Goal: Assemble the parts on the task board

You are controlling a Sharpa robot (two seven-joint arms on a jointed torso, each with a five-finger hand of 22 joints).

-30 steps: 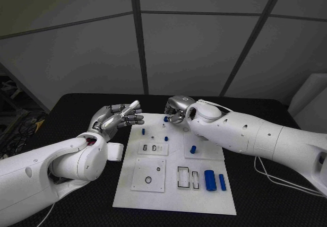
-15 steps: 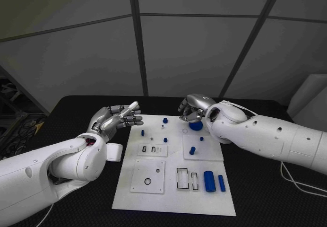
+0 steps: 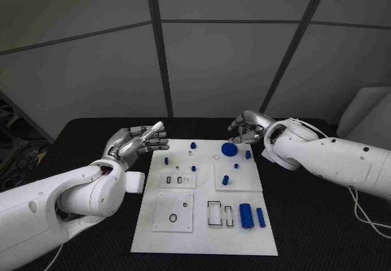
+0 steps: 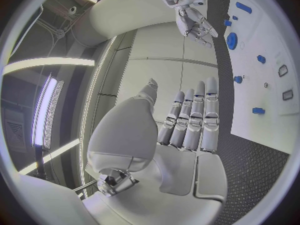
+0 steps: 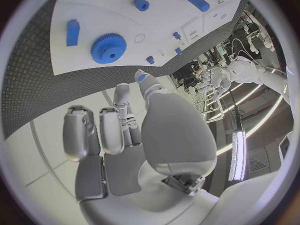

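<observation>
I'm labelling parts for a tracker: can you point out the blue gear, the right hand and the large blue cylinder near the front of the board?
blue gear (image 3: 229, 149): head view, on its flat top face.
right hand (image 3: 247, 129): head view, on the middle of the hand.
large blue cylinder (image 3: 245, 215): head view, midway along its side.

From the head we look down on the board (image 3: 204, 226). Each wrist camera sits close behind its own hand, facing past the fingers, and both share the gear (image 4: 232, 40) beyond them.
</observation>
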